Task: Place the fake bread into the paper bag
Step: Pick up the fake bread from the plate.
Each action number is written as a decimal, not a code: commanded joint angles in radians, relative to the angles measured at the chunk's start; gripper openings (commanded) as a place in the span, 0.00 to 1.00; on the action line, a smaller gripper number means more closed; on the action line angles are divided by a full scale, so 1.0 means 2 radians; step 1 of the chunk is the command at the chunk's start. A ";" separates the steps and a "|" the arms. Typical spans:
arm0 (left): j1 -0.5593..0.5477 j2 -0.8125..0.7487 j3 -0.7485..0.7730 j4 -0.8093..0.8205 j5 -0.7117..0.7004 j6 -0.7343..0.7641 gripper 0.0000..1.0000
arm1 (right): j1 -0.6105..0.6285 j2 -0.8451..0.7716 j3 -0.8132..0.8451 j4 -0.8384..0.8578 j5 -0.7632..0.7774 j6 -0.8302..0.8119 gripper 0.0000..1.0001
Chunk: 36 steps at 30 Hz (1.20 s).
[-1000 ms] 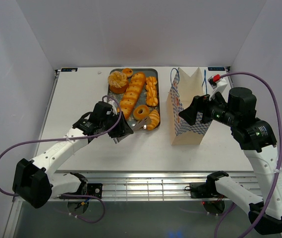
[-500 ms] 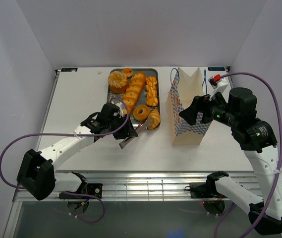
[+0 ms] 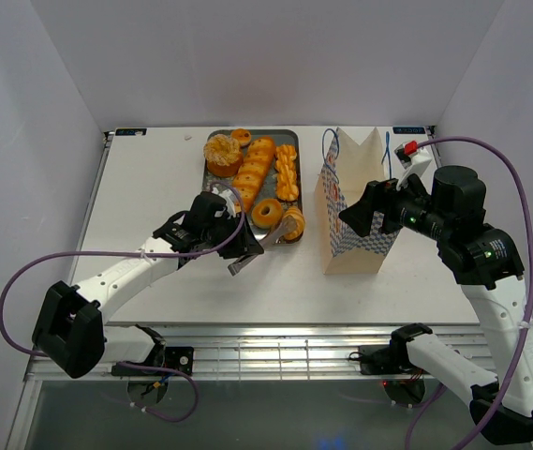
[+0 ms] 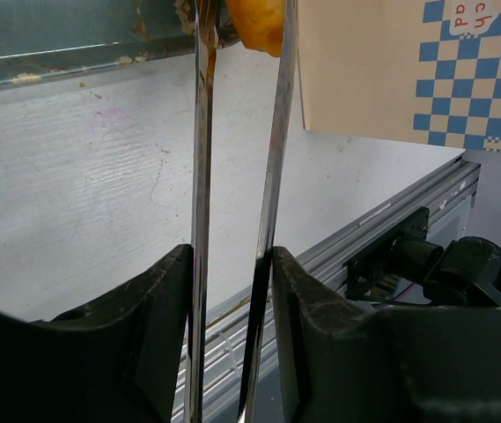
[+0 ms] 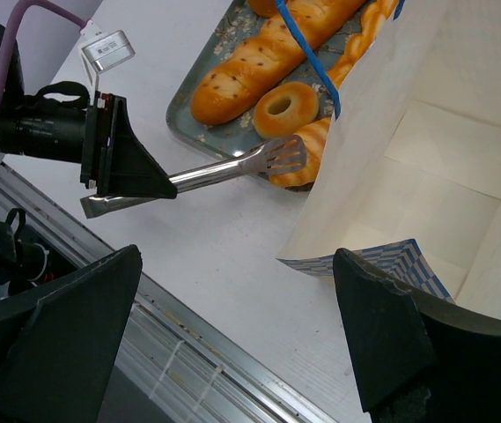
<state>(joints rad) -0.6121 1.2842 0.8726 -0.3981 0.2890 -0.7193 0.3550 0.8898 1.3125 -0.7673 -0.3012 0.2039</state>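
Observation:
The fake bread lies on a grey tray: baguette, twisted stick, donut, cupcake, small tart, and a croissant at the near right corner. My left gripper is shut on metal tongs. In the left wrist view the two tong blades straddle the croissant. The paper bag stands upright to the right of the tray, mouth open. My right gripper hangs open just above the bag's near side, holding nothing.
The right wrist view looks into the bag's interior, with its blue cord handle draped over the tray side. The table's metal front rail runs along its near edge. White walls close in the table on three sides.
My left arm has swung right and the tong tips have reached the croissant at the tray's corner. The tong blades have narrowed a little. The right arm has not moved.

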 commanded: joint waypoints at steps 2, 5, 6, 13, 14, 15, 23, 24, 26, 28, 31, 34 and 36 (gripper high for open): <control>-0.002 0.001 0.002 0.031 0.010 0.000 0.47 | 0.002 -0.005 0.009 0.002 0.006 0.006 0.95; -0.002 0.000 -0.001 0.034 0.007 -0.005 0.38 | 0.002 -0.005 0.011 -0.001 0.015 0.006 0.95; -0.002 -0.002 -0.003 0.035 0.005 -0.007 0.36 | 0.002 -0.005 0.012 -0.003 0.027 0.006 0.95; -0.002 -0.044 -0.006 0.026 -0.024 -0.010 0.30 | 0.003 0.012 0.039 -0.025 0.171 0.007 0.95; -0.002 -0.054 -0.004 0.020 -0.029 -0.009 0.29 | 0.002 0.015 0.042 -0.025 0.180 0.007 0.95; -0.002 -0.058 -0.002 0.016 -0.031 -0.008 0.29 | 0.002 0.021 0.046 -0.026 0.192 0.008 0.95; -0.002 -0.117 0.031 -0.029 -0.055 0.015 0.26 | 0.003 0.045 0.069 -0.024 0.277 0.016 0.95; -0.002 -0.129 0.036 -0.035 -0.062 0.019 0.26 | 0.003 0.051 0.070 -0.024 0.281 0.016 0.95; -0.002 -0.139 0.047 -0.047 -0.065 0.028 0.26 | 0.002 0.057 0.071 -0.022 0.289 0.018 0.95; -0.002 -0.152 0.067 -0.052 -0.063 0.035 0.26 | 0.002 0.067 0.068 -0.016 0.302 0.018 0.95; -0.002 -0.158 0.099 -0.055 -0.048 0.043 0.26 | 0.003 0.084 0.066 0.004 0.306 0.010 0.96; -0.002 -0.161 0.136 -0.054 -0.029 0.047 0.26 | 0.002 0.100 0.067 0.030 0.302 0.008 0.98; -0.002 -0.163 0.159 -0.054 -0.016 0.047 0.26 | 0.002 0.115 0.075 0.042 0.300 0.006 1.00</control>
<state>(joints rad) -0.6121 0.9901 1.1088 -0.5247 0.2066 -0.6495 0.3550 1.0939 1.4178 -0.7757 0.2714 0.2276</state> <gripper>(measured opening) 0.368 0.995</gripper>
